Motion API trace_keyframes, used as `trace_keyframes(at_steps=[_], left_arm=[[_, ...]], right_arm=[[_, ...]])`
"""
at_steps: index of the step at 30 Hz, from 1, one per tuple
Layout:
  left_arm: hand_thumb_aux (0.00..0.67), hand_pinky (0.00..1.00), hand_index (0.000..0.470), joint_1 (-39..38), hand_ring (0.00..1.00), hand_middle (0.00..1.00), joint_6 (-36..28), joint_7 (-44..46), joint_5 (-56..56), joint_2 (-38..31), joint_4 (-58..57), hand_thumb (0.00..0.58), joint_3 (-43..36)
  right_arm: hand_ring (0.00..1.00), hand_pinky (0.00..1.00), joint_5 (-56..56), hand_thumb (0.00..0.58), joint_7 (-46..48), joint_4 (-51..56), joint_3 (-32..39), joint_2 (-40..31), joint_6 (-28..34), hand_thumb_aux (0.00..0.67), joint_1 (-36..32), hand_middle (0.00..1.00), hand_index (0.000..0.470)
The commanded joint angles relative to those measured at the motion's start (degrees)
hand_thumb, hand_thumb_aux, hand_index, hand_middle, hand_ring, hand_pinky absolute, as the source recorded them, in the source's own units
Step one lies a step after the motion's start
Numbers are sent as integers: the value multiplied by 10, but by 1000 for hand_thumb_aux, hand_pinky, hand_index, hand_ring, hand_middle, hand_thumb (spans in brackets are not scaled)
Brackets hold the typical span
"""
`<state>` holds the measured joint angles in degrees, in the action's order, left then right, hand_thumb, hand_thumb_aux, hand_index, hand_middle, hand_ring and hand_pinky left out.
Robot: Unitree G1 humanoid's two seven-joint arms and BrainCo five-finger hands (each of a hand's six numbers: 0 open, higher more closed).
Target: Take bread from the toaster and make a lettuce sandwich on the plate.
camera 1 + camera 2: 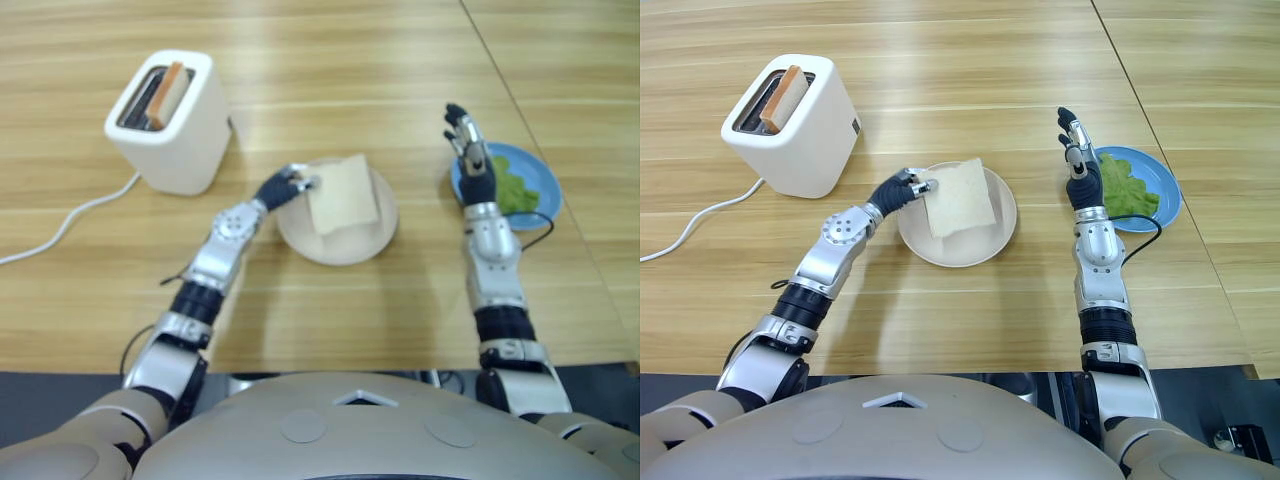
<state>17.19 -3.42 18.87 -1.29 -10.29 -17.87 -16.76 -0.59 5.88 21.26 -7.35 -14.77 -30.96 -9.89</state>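
Bread slice [960,198] lies on the beige plate [992,243], its edge pinched by the left hand [898,191]. The right hand [1081,165] hovers open-fingered beside the lettuce [1130,190]

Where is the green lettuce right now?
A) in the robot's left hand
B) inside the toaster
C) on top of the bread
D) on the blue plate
D: the lettuce lies on the blue plate next to the right hand, and the bread slice on the other plate has nothing green on it.
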Motion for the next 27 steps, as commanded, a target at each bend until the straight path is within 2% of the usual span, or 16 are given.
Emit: trace_keyframes(at_steps=[1, 3, 4, 10, 16, 19, 21, 24, 27], left_arm=[[670, 1000, 460, 2, 1000, 1000, 8, -7, 48, -18, 4, 580, -7], [670, 1000, 460, 1, 1000, 1000, 9, -7, 67, -30, 16, 580, -5], [0, 0, 0, 0, 0, 0, 8, -8, 79, -36, 22, 0, -7], [0, 0, 0, -4, 0, 0, 3, -32, 121, -51, 52, 0, 3], [0, 0, 0, -12, 0, 0, 41, -54, 110, -47, 123, 0, 42], [0, 0, 0, -16, 0, 0, 46, -60, 92, -42, 142, 0, 69], [0, 0, 0, -16, 0, 0, 43, -59, 89, -39, 137, 0, 73], [0, 0, 0, -18, 0, 0, 42, -57, 95, -34, 125, 0, 67], [0, 0, 0, -19, 0, 0, 42, -53, 95, -28, 119, 0, 64]], right_arm=[[0, 0, 2, 0, 3, -19, -6, -11, 10, 0, 10, 0, 0], [0, 0, 1, 0, 4, -26, -10, -18, 13, 0, 13, 0, 0], [0, 0, -1, 0, 4, -29, -12, -23, 14, 0, 13, 0, 0], [0, 0, 36, 0, -12, -25, -30, -71, 7, 0, 6, 0, 0], [0, 0, 179, 0, -107, 59, -33, -196, 15, 0, -22, 0, 0], [0, 0, 340, 0, -210, 199, 51, -288, 82, 0, -84, 0, 0], [0, 0, 418, 0, -262, 296, 121, -319, 126, 0, -133, 0, 0], [0, 0, 482, 0, -306, 411, 199, -326, 165, 0, -191, 0, 0], [0, 0, 496, 0, -327, 478, 241, -314, 171, 0, -220, 0, 0]])
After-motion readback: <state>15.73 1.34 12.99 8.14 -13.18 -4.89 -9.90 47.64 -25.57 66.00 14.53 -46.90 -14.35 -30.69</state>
